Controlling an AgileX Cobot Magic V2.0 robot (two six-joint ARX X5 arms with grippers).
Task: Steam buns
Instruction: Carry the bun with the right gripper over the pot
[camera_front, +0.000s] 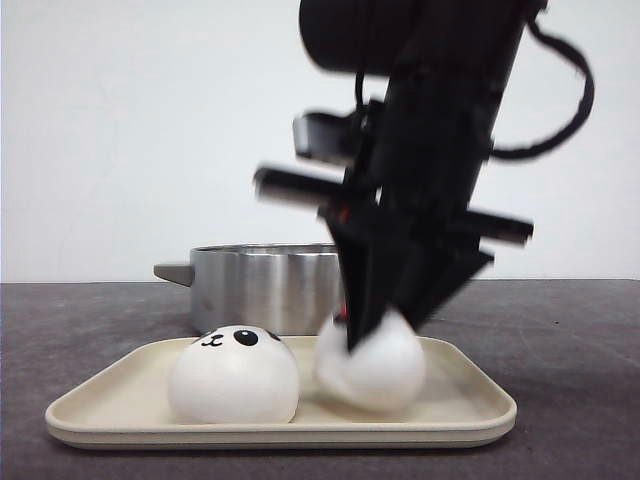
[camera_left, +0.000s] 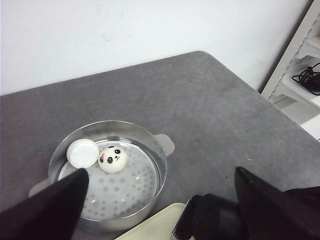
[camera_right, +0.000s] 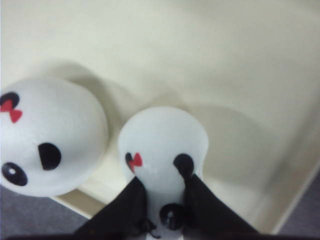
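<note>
Two panda buns are on the cream tray. One bun sits free at its left and also shows in the right wrist view. My right gripper is shut on the other bun, squeezing it between its black fingers; the squeezed bun is just above or on the tray. Two more buns lie in the steel steamer pot: one face up, one turned over. My left gripper hovers open and empty above the pot and tray.
The steamer pot stands right behind the tray on the dark grey table. A white wall is behind. A shelf with cables stands past the table's far edge in the left wrist view.
</note>
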